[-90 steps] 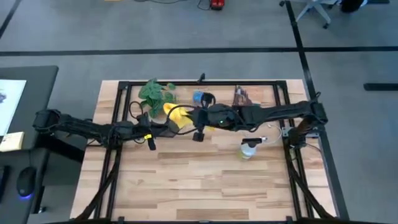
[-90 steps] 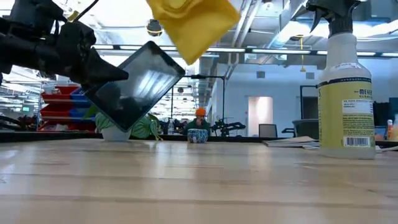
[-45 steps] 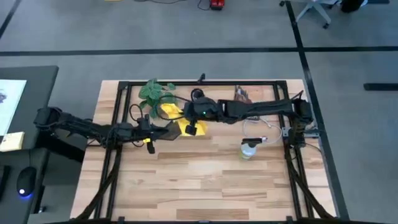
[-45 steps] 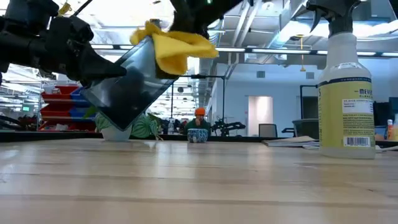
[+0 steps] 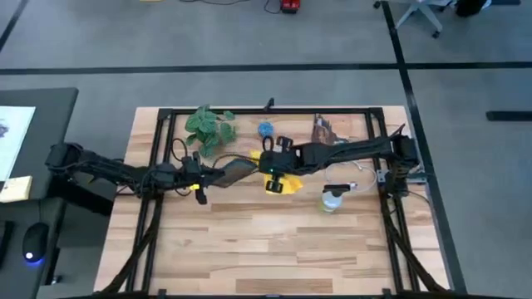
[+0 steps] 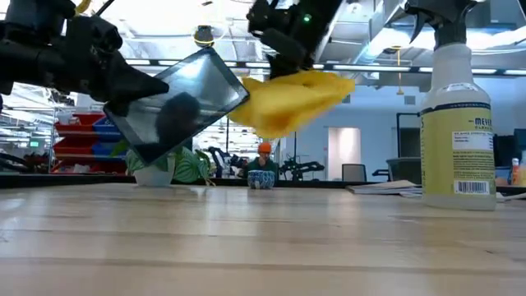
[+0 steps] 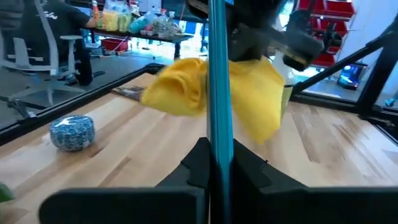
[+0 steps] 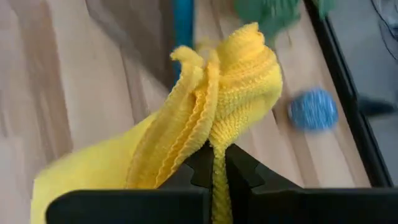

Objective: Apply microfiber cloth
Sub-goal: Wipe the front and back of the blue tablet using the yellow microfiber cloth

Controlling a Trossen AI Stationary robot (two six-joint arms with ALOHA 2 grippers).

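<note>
The dark tablet [image 5: 234, 172] hangs tilted above the table's middle, its screen [image 6: 185, 103] facing the near side, with my left gripper [image 5: 202, 178] shut on it. In the left wrist view it shows edge-on as a teal strip [image 7: 218, 87]. The yellow microfiber cloth [image 6: 292, 100] hangs bunched just right of the tablet, in my right gripper [image 5: 274, 170], which is shut on it. Its left end [image 6: 240, 117] is at the tablet's right corner; whether they touch, I cannot tell. My left gripper pinches the tablet's left edge [image 7: 217, 146] between its two fingers [image 7: 244, 167], coming level from the table's left. The tablet is lifted clear of the table and tilted. My right gripper pinches a bunched fold of the cloth [image 8: 214, 134], several layers, between its fingers [image 8: 241, 171], coming from above. The cloth hangs slack below and beside the fingers, clear of the table [image 6: 263, 238].
A clear spray bottle [image 5: 332, 199] stands on the table right of the cloth, large at the right of the low view [image 6: 456, 107]. A green plant [image 5: 208, 124], a blue ball [image 5: 265, 129] and a brown object [image 5: 322, 129] lie along the far edge.
My right gripper has brought the cloth down from above the tablet onto its upper part, then swept it toward the table's right and near side, off the tablet's right corner. The cloth now trails out sideways. The tablet has turned a little in my left gripper's hold.
</note>
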